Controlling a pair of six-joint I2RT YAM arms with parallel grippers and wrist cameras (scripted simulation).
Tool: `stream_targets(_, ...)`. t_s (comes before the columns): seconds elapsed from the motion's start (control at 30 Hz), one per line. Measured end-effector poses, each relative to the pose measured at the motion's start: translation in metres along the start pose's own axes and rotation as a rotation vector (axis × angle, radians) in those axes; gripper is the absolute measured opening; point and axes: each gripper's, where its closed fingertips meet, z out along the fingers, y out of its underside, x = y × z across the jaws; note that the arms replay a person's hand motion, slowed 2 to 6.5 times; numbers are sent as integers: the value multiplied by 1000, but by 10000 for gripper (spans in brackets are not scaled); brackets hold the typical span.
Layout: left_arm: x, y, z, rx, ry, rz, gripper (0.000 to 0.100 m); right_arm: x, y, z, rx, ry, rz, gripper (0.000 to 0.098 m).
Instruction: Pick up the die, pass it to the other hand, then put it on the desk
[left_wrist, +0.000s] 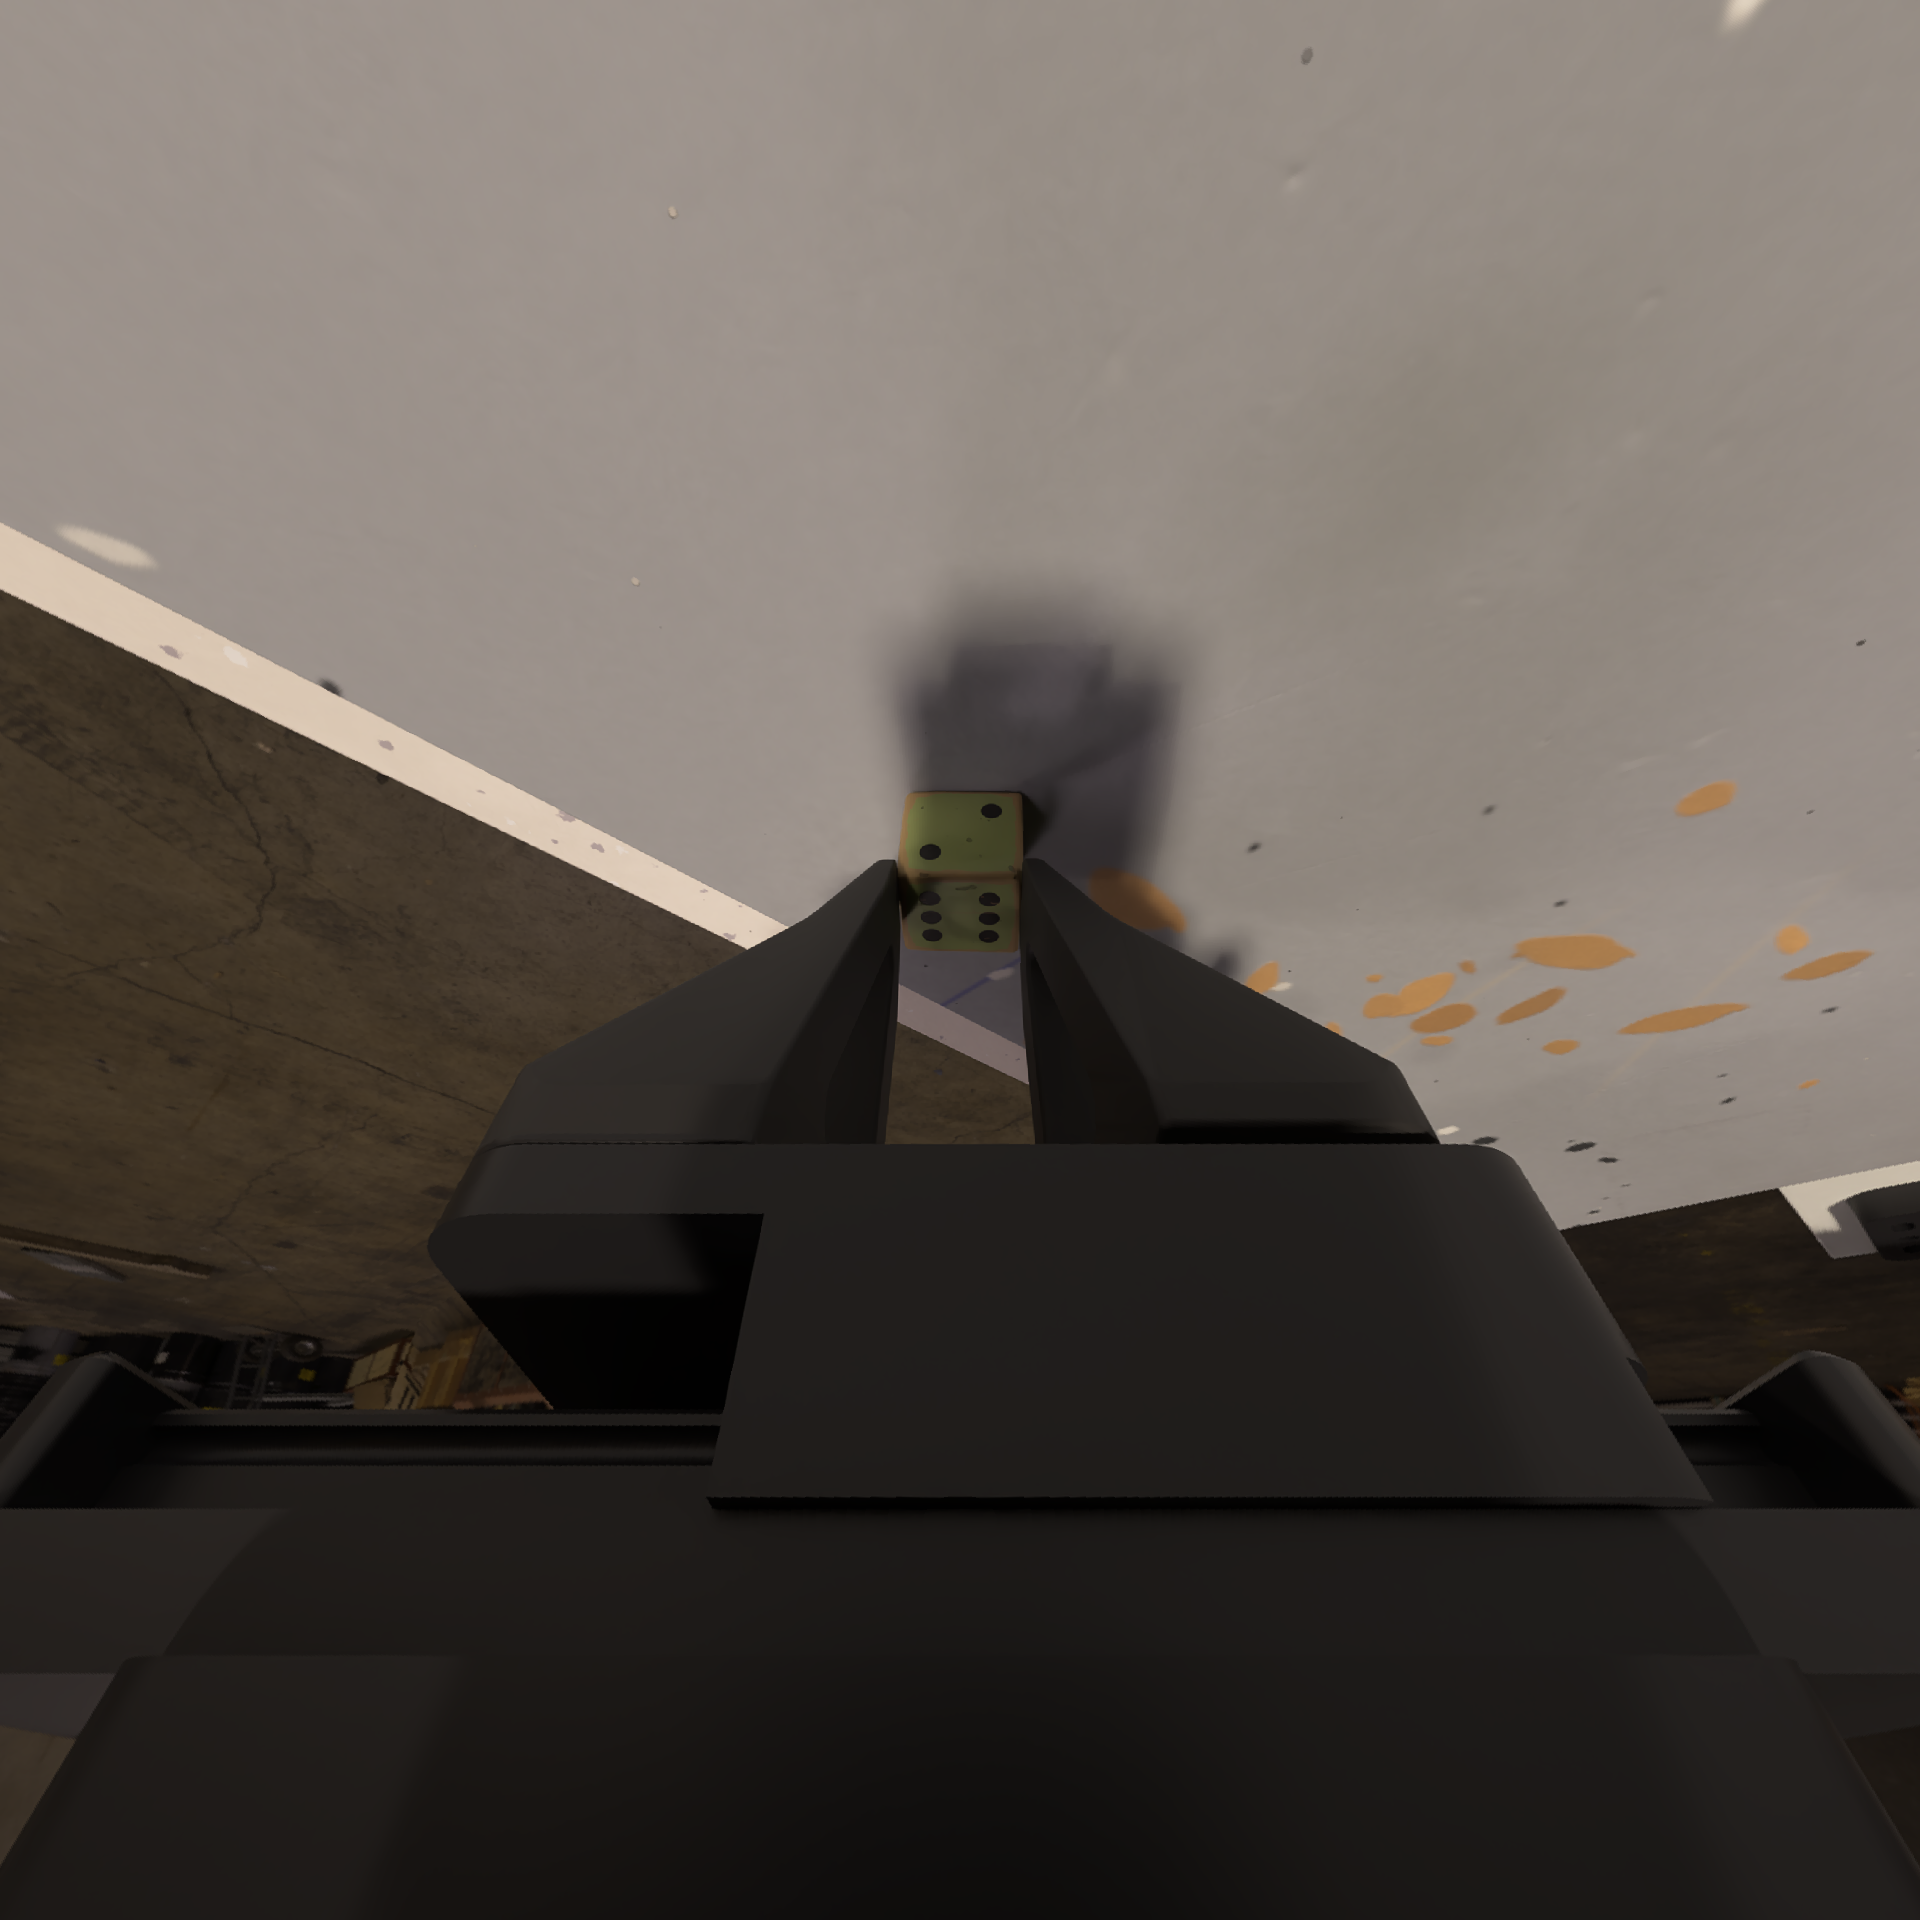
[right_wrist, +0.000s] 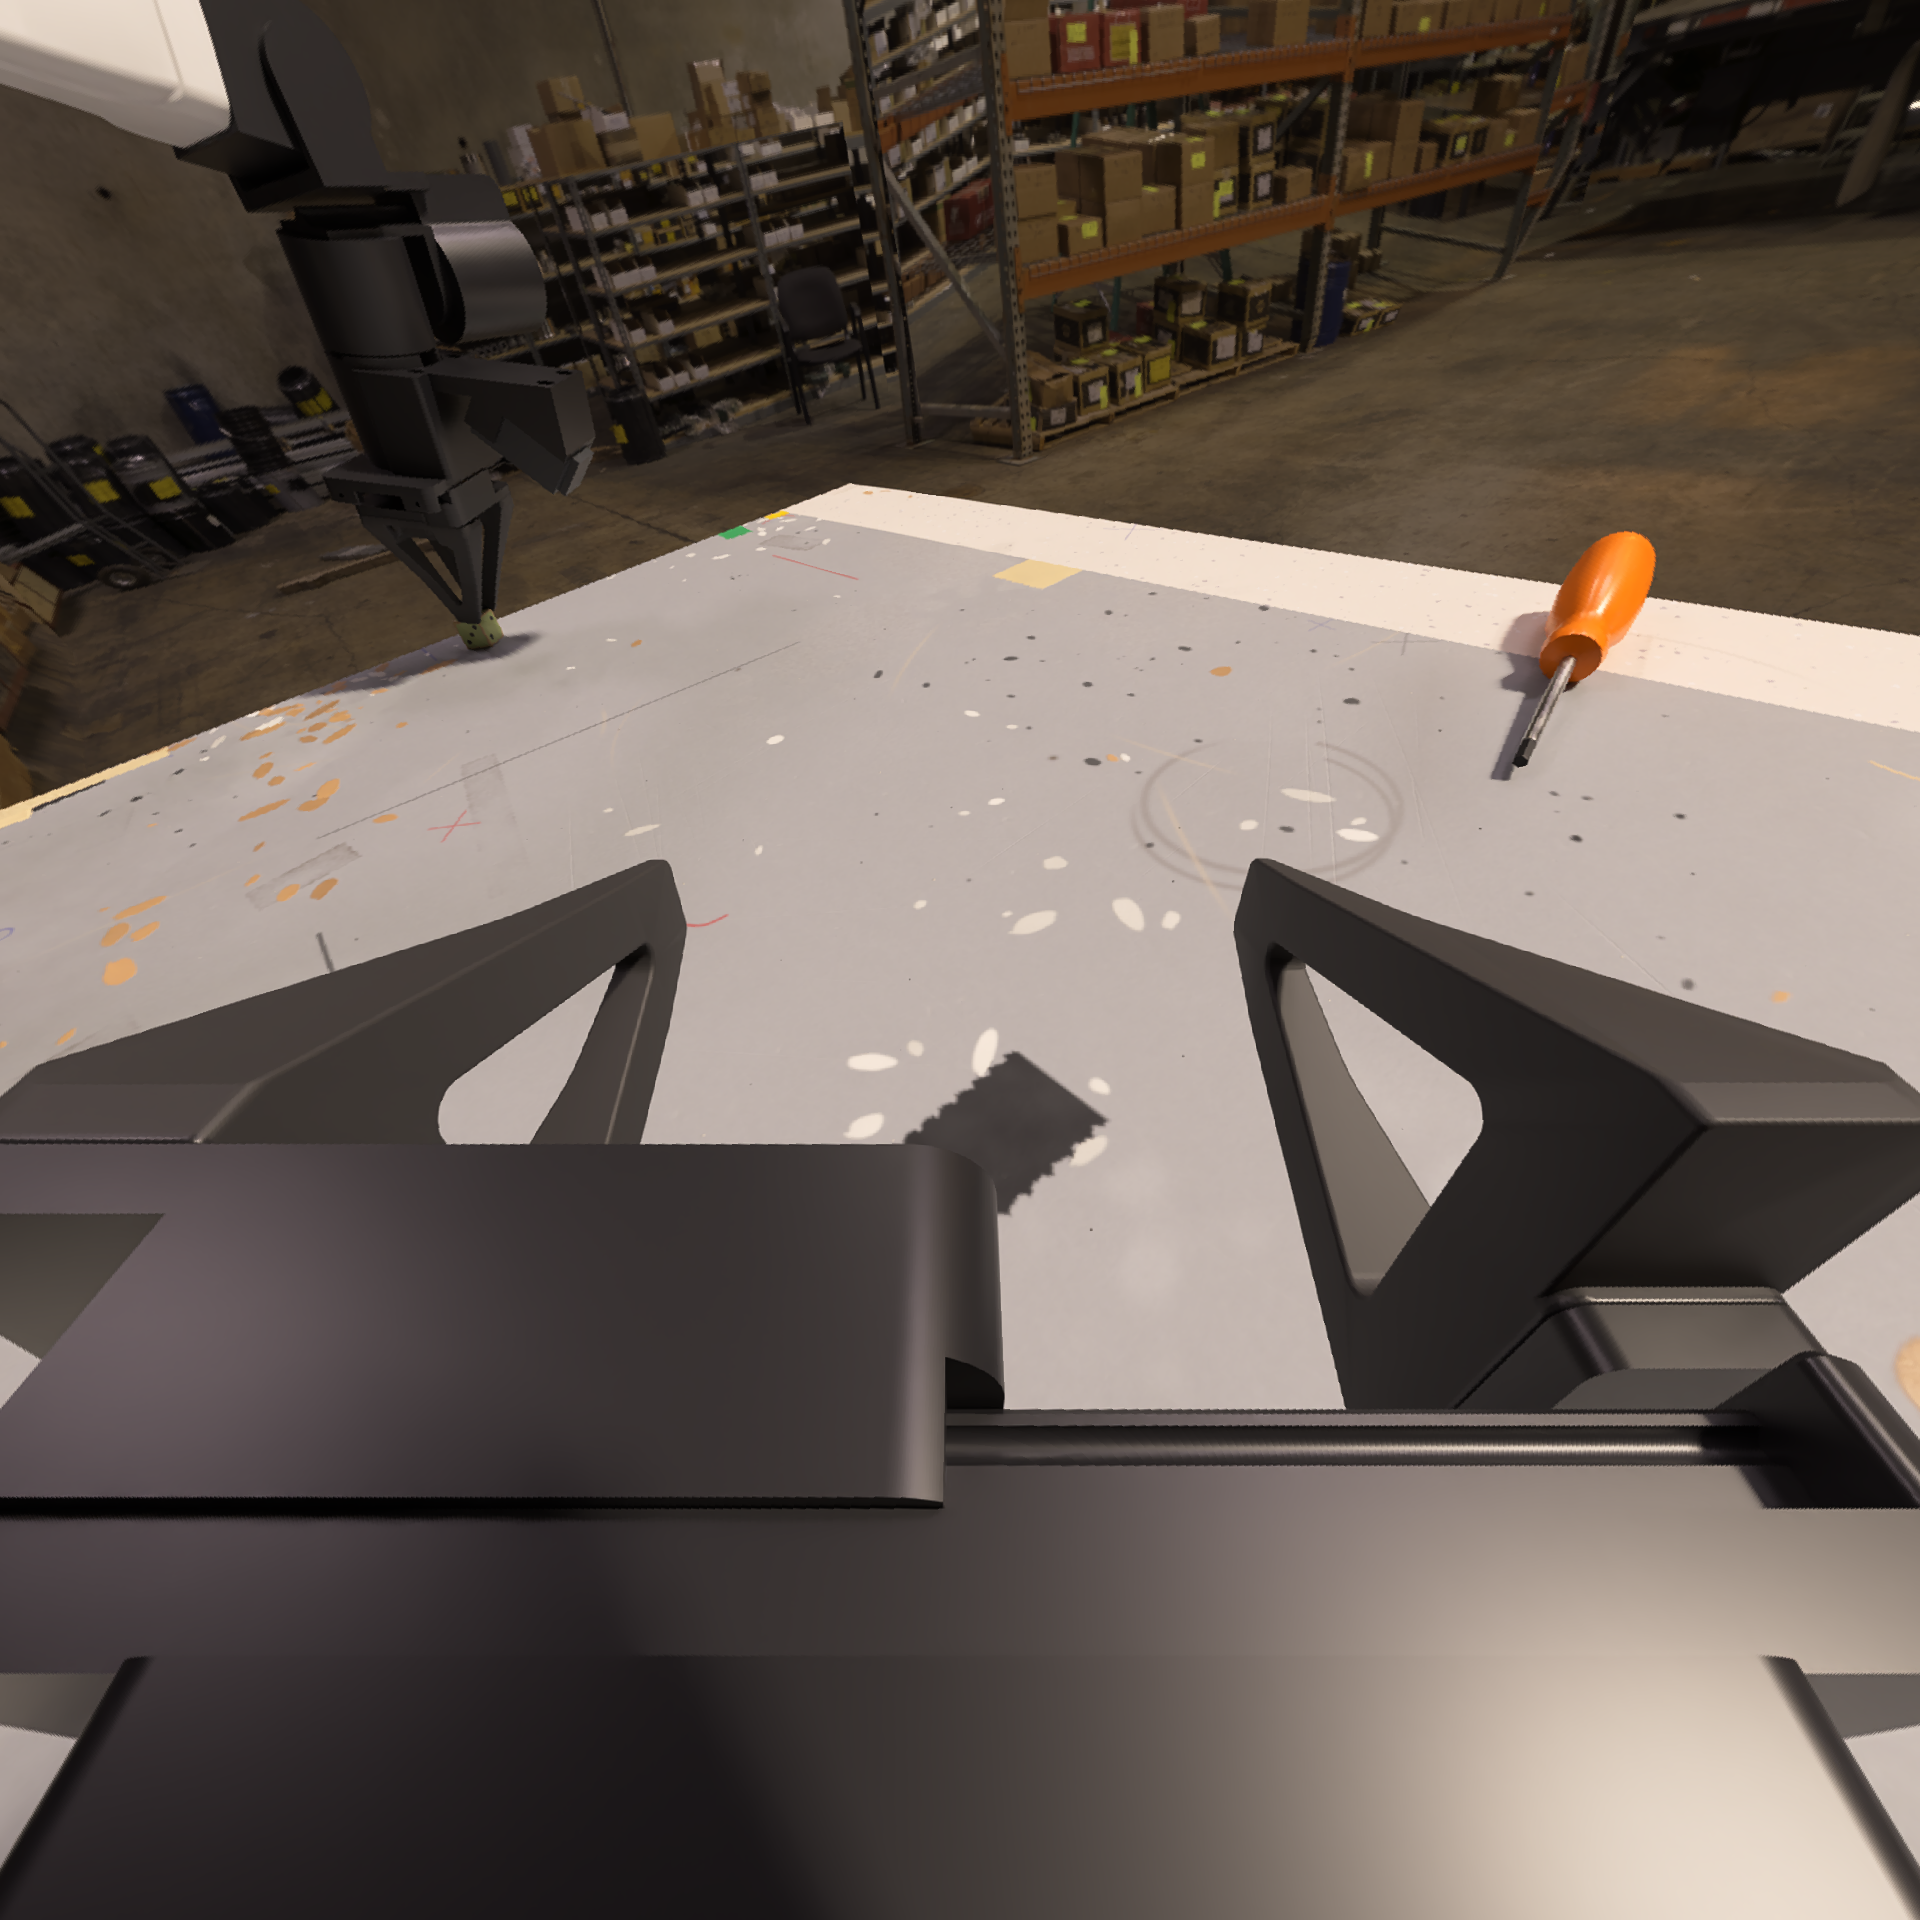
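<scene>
A small yellow-green die (left_wrist: 961, 836) with black pips sits between the tips of my left gripper (left_wrist: 961, 875), whose black fingers press against its two sides. In the right wrist view the die (right_wrist: 480, 631) is at the level of the grey desk (right_wrist: 935, 727), near its far left edge, with the left gripper (right_wrist: 480, 611) pointing straight down onto it. I cannot tell whether the die is lifted off the surface. My right gripper (right_wrist: 956, 883) is open and empty, low over the middle of the desk, far from the die.
An orange-handled screwdriver (right_wrist: 1590, 613) lies at the desk's far right, by the pale border strip. The desk is spattered with orange, white and black paint marks. Warehouse shelving (right_wrist: 1195, 208) and a bare floor lie beyond the desk edge.
</scene>
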Motion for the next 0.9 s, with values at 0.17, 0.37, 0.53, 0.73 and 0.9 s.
stream_targets(0.17, -2, 0, -1, 1, -5, -9, 197, 1, -2, -1, 7, 1, 5, 901)
stream_targets(0.37, -6, -11, -17, 91, -35, -23, 197, 2, -4, -2, 17, 1, 13, 886)
stream_targets(0.53, -7, -36, -54, 294, -76, -29, 197, 2, -6, -2, 25, 0, 41, 881)
stream_targets(0.73, 14, -83, -118, 637, -140, 57, 196, 1, -12, 0, 40, -12, 128, 867)
stream_targets(0.9, 58, -130, -175, 950, -191, 204, 196, -3, -23, 7, 58, -67, 232, 826)
